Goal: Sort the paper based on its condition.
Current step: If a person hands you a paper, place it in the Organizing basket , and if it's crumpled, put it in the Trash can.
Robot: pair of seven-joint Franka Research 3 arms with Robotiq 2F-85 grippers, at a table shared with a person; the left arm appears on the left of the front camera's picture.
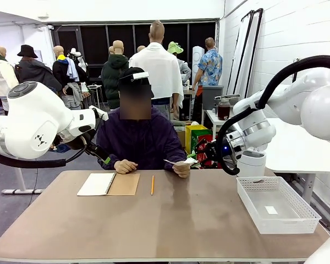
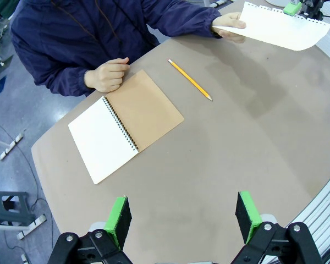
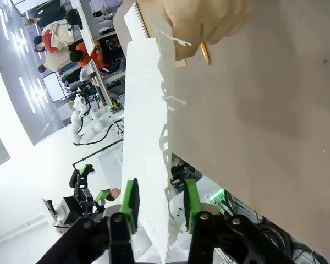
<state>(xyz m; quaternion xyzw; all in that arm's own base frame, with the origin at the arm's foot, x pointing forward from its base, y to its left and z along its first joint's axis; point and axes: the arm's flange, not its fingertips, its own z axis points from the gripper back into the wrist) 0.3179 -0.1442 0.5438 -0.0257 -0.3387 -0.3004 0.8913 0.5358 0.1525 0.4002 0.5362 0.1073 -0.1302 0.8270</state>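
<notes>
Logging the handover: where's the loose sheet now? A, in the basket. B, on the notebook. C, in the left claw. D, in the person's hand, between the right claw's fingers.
D: the person's hand holds the sheet out, and its edge sits inside the right claw.

Brown table (image 1: 181,220). Near the far edge, left of the middle: an open spiral notebook (image 1: 108,184), white page on the left, brown cardboard cover on the right. Just beside the cover, not touching it: a yellow pencil (image 1: 152,185), at right angles to the far edge. At the right edge: a white lattice basket (image 1: 289,224). A person's closed hand (image 1: 125,166) rests at the far edge, behind the notebook.
</notes>
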